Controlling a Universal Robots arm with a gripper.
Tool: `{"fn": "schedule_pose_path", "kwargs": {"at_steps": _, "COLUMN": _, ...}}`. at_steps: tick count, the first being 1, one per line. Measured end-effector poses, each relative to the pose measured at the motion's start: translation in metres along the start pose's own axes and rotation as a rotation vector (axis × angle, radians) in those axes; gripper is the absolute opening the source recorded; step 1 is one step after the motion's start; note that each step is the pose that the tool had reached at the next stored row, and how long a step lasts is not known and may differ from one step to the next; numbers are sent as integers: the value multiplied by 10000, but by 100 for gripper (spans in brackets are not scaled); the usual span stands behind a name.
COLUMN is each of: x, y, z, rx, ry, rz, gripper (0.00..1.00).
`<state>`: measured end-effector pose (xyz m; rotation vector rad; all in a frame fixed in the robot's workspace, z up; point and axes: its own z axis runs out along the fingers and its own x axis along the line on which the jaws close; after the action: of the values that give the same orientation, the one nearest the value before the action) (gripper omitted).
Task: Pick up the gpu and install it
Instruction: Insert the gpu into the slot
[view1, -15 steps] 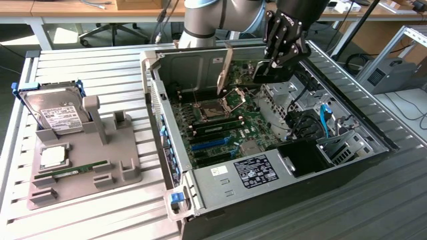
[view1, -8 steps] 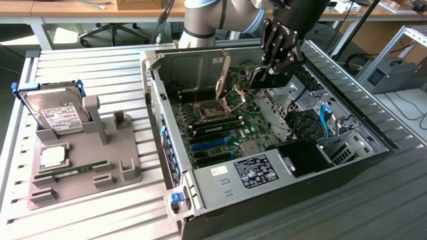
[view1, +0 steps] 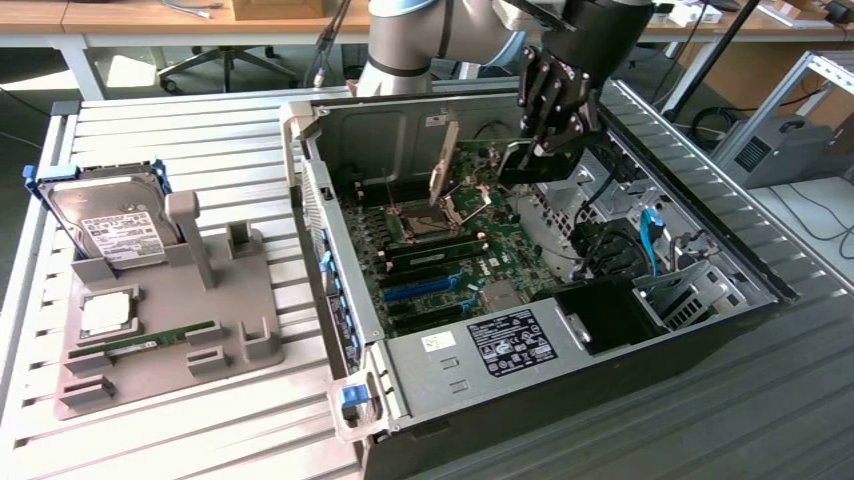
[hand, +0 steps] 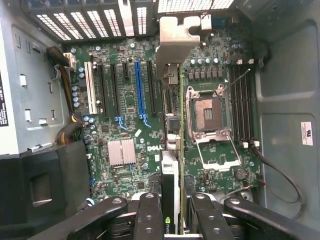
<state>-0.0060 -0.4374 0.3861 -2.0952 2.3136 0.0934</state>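
The gpu (view1: 531, 166) is a thin dark card hanging on edge above the motherboard (view1: 441, 262) inside the open computer case (view1: 694, 300). My gripper (view1: 550, 148) is shut on the card's upper end, high over the board near the CPU socket (view1: 424, 222). In the wrist view the gpu (hand: 170, 165) appears edge-on between my two fingers (hand: 150, 212), with its silver-grey bracket (hand: 174, 42) at the far end. My gripper (hand: 173, 205) holds it between the blue expansion slot (hand: 141, 92) and the open CPU socket (hand: 207, 114). The card floats clear of the slots.
A grey holder (view1: 240, 330) on the slatted table at the exterior view's left carries a silver hard drive (view1: 114, 228), a CPU chip (view1: 107, 312) and a green RAM stick (view1: 144, 342). Inside the case are the power supply (view1: 514, 345), cables (view1: 607, 250) and a drive cage (view1: 681, 295).
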Motion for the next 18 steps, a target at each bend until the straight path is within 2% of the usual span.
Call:
{"fn": "schedule_pose_path", "kwargs": {"at_steps": 14, "x": 14, "y": 4, "z": 231, "rx": -6, "ry": 5, "rz": -96, "gripper": 27}}
{"fn": "schedule_pose_path", "kwargs": {"at_steps": 18, "x": 15, "y": 7, "z": 234, "rx": -7, "ry": 3, "rz": -124, "gripper": 27}}
